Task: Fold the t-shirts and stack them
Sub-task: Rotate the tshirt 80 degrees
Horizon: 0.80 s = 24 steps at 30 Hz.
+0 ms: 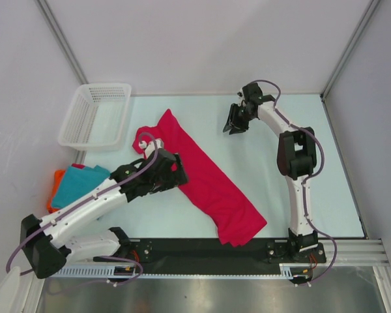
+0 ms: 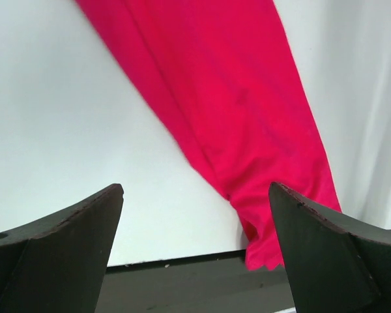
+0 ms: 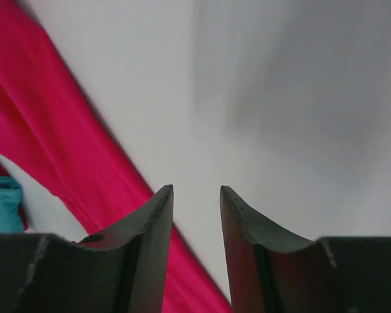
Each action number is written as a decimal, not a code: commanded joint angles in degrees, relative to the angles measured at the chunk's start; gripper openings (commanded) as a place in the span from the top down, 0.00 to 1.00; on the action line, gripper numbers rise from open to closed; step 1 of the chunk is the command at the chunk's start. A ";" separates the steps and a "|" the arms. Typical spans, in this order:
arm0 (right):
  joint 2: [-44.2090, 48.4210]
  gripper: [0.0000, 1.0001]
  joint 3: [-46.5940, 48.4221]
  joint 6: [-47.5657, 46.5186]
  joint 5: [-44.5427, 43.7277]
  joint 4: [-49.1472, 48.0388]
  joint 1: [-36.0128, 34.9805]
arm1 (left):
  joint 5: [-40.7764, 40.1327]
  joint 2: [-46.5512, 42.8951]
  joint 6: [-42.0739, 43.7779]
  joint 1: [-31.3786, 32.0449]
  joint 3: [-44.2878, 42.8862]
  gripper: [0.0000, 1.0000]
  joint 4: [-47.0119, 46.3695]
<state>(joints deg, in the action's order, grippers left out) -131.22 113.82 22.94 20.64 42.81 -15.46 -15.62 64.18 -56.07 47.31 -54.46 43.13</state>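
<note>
Hovers over the pink shirt [image 1: 212, 179] (a long diagonal strip) with left gripper [image 2: 195, 192] spread wide. Hangs over the back middle of the table with right gripper [image 3: 197, 190] narrowly parted, empty.

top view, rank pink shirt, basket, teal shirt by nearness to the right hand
From the right hand:
1. pink shirt, just left of it, mid-table
2. basket, far left corner
3. teal shirt, left edge

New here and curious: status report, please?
Left pincer wide open, empty. Right pincer barely open, empty. Pink shirt lies in a long strip. Nothing blocking.
</note>
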 commanded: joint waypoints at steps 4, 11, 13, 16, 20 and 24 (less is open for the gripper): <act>-8.69 0.60 7.46 6.67 17.58 -8.08 -2.73 | -2.14 -3.45 -1.76 -0.46 3.48 0.00 6.43; -15.47 0.60 11.95 10.63 23.99 -11.25 -6.24 | -1.96 -5.47 -2.20 -0.46 5.32 0.00 7.66; -16.52 0.60 11.34 11.86 24.88 -13.18 -7.47 | -2.05 -5.82 -2.20 -0.46 5.59 0.01 8.02; -18.54 0.60 11.42 12.74 27.16 -14.94 -9.58 | -1.79 -6.09 -2.29 -0.46 6.20 0.00 8.28; -21.18 0.60 11.42 13.36 28.75 -16.43 -11.60 | -1.00 -6.52 -2.72 -0.46 6.64 0.00 8.37; -22.85 0.60 11.60 15.29 30.15 -18.72 -12.22 | -1.08 -7.58 -3.08 -0.46 6.82 0.00 8.72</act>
<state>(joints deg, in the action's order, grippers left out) -150.78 124.14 36.23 49.15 26.87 -26.87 -16.47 58.65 -57.65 47.07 -47.77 51.27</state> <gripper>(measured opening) 0.396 0.994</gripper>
